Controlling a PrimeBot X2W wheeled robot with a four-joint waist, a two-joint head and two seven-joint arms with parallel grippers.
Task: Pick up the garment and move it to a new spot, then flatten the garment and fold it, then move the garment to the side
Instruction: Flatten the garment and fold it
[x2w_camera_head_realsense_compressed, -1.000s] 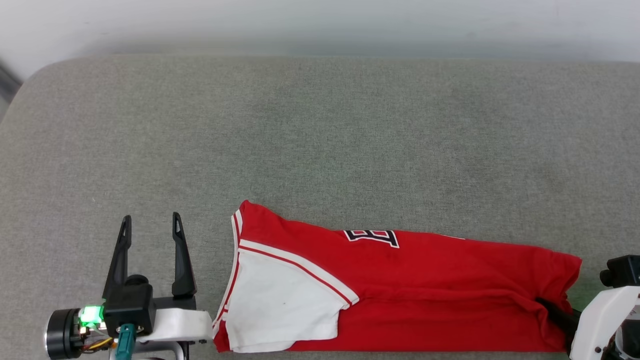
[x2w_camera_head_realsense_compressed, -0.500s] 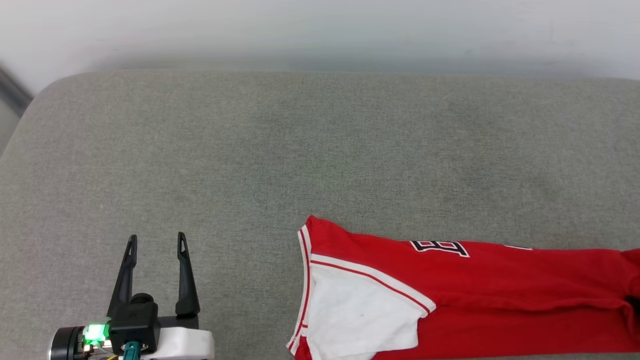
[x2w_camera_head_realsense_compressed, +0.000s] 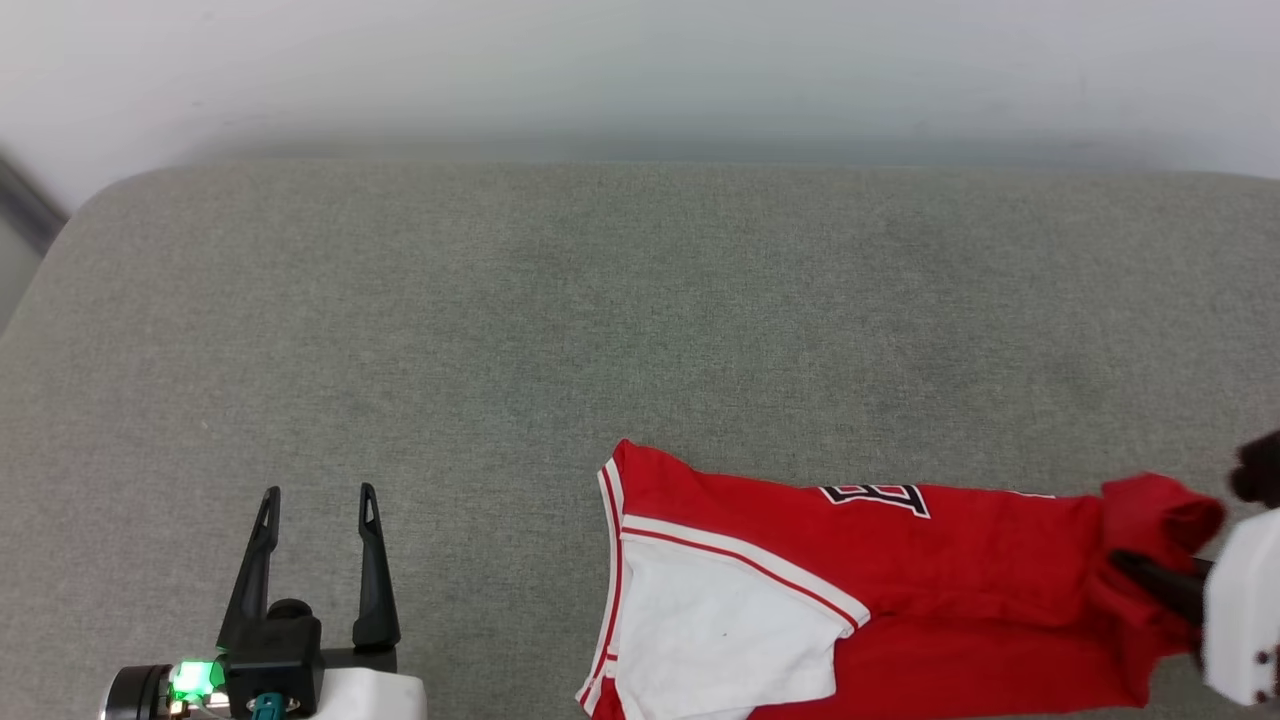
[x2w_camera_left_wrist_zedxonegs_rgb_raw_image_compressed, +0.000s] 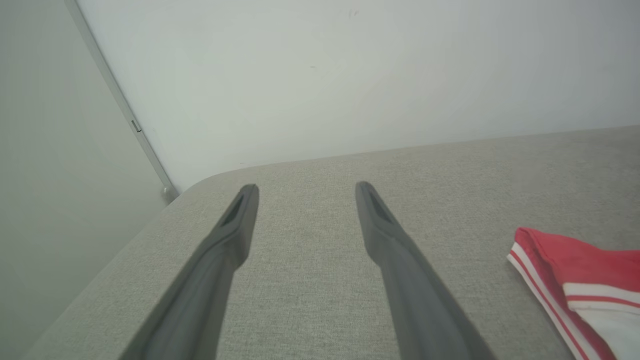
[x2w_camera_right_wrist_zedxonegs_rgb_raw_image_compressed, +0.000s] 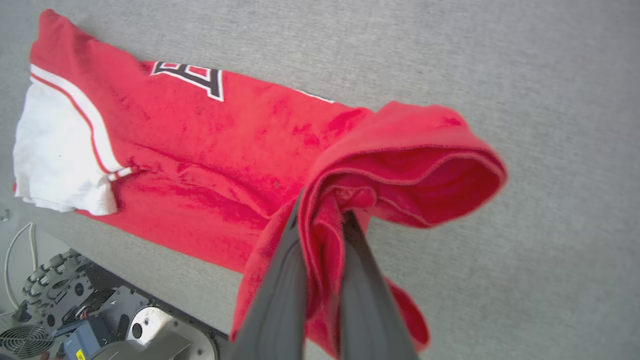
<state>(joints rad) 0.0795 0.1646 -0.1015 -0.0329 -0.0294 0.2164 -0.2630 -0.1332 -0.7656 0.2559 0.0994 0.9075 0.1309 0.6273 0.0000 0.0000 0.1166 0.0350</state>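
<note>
At the near right edge of the grey pad (x2w_camera_head_realsense_compressed: 560, 300), the right gripper (x2w_camera_right_wrist_zedxonegs_rgb_raw_image_compressed: 324, 205) pinches one end of the shirt (x2w_camera_head_realsense_compressed: 900, 570). Its fingers are pressed together on several bunched layers of red cloth. The hem (x2w_camera_right_wrist_zedxonegs_rgb_raw_image_compressed: 425, 170) is lifted and curled over, while the rest lies flat along the pad's near edge, with the white sleeve (x2w_camera_head_realsense_compressed: 720, 640) toward the left. The left gripper (x2w_camera_head_realsense_compressed: 320, 490) hovers spread and empty, well apart from the sleeve end. The hold is on a wad, not a clean edge, so layers may slip out unevenly and skew any fold. With one end held, a pull would likely drag the free end and rumple the sleeve. The shirt also lies near the pad's edge, above the robot's base (x2w_camera_right_wrist_zedxonegs_rgb_raw_image_compressed: 75, 310), so a tug toward the robot could spill it over.
</note>
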